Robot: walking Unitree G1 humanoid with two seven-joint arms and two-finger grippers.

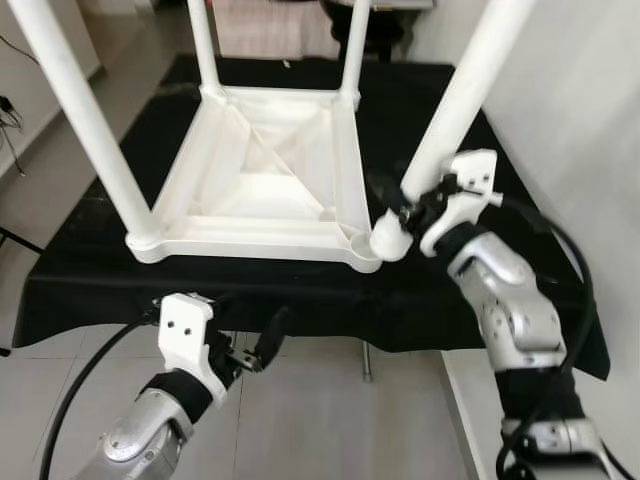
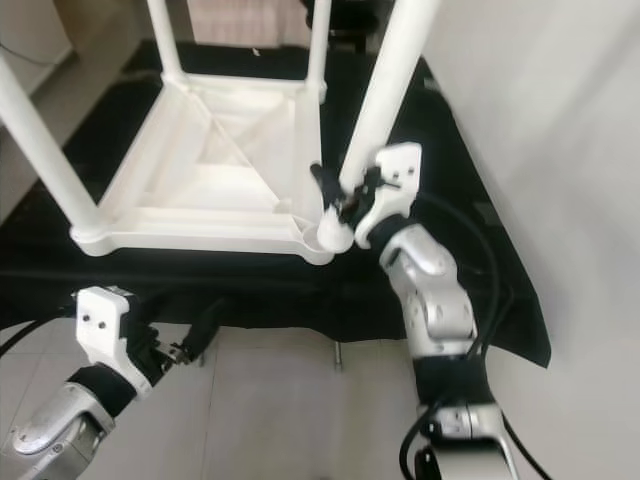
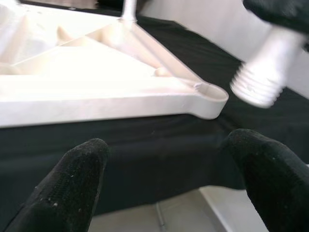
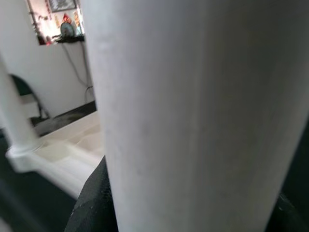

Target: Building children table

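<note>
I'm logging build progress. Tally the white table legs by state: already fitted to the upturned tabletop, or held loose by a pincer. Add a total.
Fitted legs: 3 (near left, far left, far right)
Loose leg in the right pincer: 1
Total: 4

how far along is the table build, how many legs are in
Three legs already stand in the upturned tabletop. The right gripper holds the fourth leg, tilted, its threaded end beside the near right corner socket. It must still be seated there. The left gripper hangs open in front of the table edge.
</note>
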